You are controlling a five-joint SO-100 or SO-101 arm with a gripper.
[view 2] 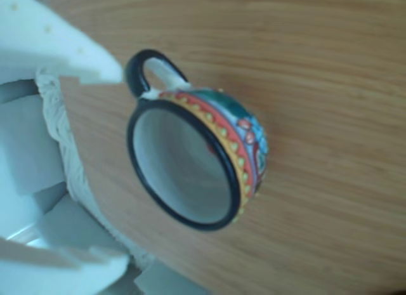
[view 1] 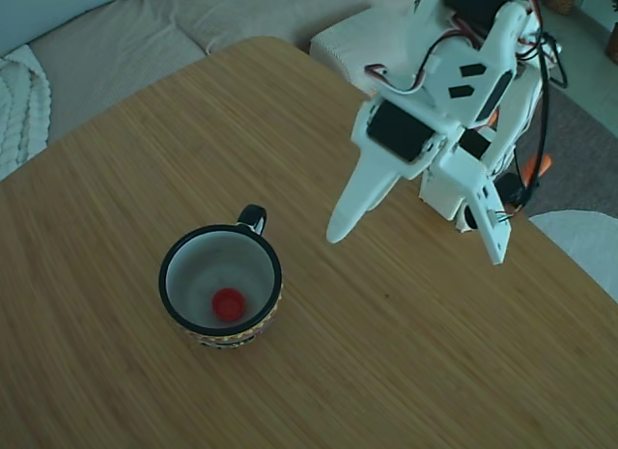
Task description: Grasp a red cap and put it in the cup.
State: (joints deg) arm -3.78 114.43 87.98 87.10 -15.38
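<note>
Wooden table [view 1: 406,352], red cap [view 1: 228,303] inside cup [view 1: 178,258], gripper [view 1: 415,244] well apart, empty

We see a wooden table [view 1: 406,372], light bamboo grain, rounded edge; behind it a beige sofa [view 1: 193,24]; a white knitted blanket [view 1: 19,101] at far left. We note grey floor [view 1: 579,150] at right.

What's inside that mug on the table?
In the fixed view a small red cap lies on the bottom of the mug. In the other view the mug's wall hides most of the cap, so only a sliver of red shows there.
</note>
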